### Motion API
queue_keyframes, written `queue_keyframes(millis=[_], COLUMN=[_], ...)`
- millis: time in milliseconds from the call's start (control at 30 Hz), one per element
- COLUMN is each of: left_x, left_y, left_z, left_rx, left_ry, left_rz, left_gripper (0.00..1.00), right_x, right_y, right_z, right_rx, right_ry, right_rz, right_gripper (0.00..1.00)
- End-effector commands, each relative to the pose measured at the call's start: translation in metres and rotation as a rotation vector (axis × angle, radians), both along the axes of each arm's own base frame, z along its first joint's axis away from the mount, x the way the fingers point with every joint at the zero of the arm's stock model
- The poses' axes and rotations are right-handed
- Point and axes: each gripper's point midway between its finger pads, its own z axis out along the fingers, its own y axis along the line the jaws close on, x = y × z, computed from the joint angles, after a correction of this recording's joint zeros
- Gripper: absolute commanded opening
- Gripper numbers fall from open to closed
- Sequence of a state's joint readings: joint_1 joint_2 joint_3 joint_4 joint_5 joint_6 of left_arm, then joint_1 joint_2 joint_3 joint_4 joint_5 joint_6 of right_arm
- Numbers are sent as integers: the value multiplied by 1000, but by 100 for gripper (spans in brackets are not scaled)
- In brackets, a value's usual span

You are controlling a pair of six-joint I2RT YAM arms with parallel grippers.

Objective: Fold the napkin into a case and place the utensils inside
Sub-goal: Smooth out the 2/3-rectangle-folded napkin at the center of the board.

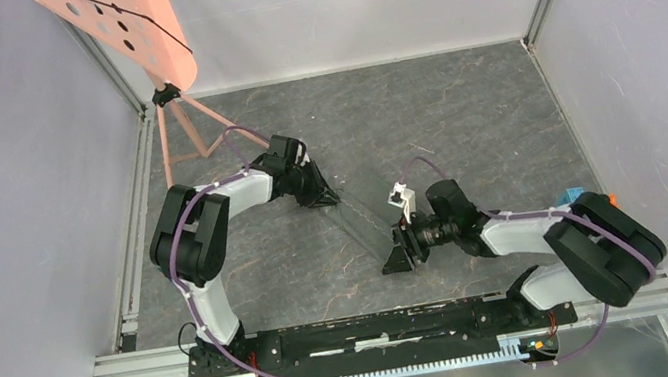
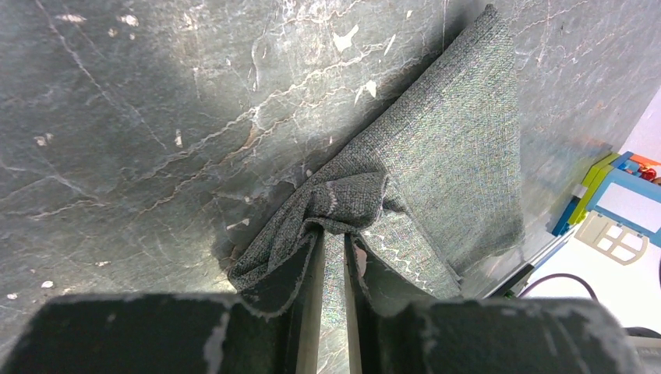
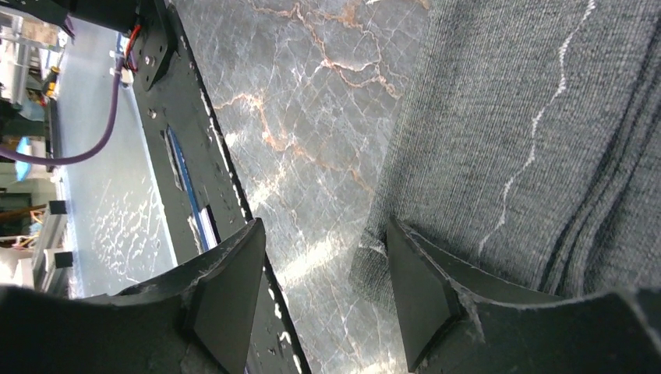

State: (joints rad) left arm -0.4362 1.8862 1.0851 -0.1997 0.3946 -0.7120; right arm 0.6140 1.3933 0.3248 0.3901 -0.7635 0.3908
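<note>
Left wrist view: I see my left gripper [image 2: 334,234] clenched on a bunched fold of the napkin [image 2: 460,156], near frame centre. My right gripper [image 3: 321,241] stands released beside the cloth's edge.

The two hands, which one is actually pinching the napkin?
The left hand: it is closed on a bunched fold of the napkin. The right hand stands open at the cloth's edge, gripping nothing.

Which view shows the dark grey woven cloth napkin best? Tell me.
Left wrist: the dark grey woven cloth napkin shows as a folded strip, its bunched corner pinched by the left end effector. Right wrist shows only close-up weave and one edge; the top view barely separates it from the slate surface.
</note>
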Motion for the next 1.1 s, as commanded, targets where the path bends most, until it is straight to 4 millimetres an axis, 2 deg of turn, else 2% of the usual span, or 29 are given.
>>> queue_keyframes(millis=[0, 133, 233, 300, 433, 567, 700, 800, 900, 1067], left_x=[2, 2, 0, 0, 6, 12, 15, 17, 15, 9], left_y=[19, 7, -2, -4, -9, -18, -30, -38, -37, -18], left_z=[-14, 22, 45, 53, 48, 24, 6, 1, 11, 52], left_rx=[112, 42, -20, -38, -44, -57, -87, -81, -47, 23], left_ry=[-21, -72, -93, -99, -86, -40, -11, -13, -42, -129], left_rz=[-7, -38, -49, -46, -48, -59, -73, -96, -115, -117], left_gripper=[24, 29, 33, 34, 34, 34, 34, 33, 33, 42], right_x=[-14, 11, 34, 46, 54, 53, 42, 31, 28, 51], right_y=[-14, -11, -11, -8, -6, -19, -36, -41, -37, -27], right_z=[-2, 22, 29, 31, 21, -1, -26, -37, -34, 3], right_rx=[-74, -76, -80, -64, -51, -126, -208, -214, -190, -151], right_ry=[29, -58, -75, -67, -24, -17, 4, 35, 49, -45], right_rz=[15, -19, -62, -85, -117, -161, -195, -196, -183, -185], right_gripper=[65, 68, 68, 65, 53, 50, 49, 48, 46, 48])
